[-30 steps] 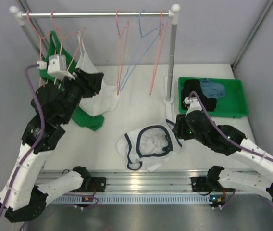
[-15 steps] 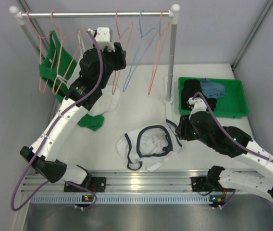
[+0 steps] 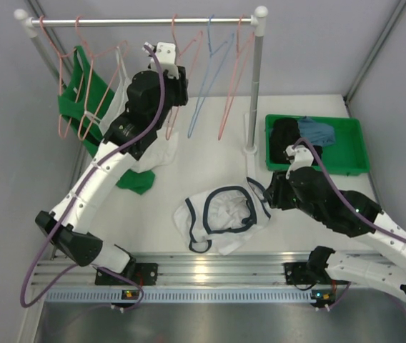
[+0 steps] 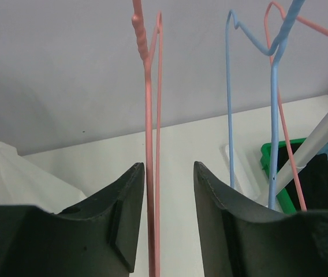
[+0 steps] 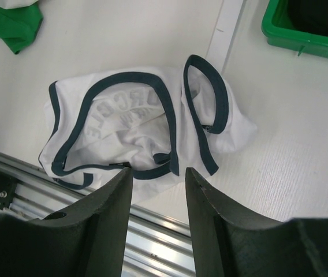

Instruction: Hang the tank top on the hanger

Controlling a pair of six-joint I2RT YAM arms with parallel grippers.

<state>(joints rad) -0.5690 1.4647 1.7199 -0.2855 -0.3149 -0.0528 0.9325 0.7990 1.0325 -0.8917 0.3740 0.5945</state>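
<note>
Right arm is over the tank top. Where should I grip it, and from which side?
Grip the tank top by its strap, between neck band and armhole band, straight down from above. It lies crumpled flat on the table, so no edge is open from the side; the navy bands bunch the cloth there, likely giving the jaws a firmer fold.

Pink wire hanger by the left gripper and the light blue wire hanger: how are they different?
The thin pink wire hanger stands between the left gripper's open fingers; the thin light blue wire hanger hangs outside them, off to one side. The pink hanger is pink, the blue hanger blue. Both are bare wire on the silver rail.
</note>
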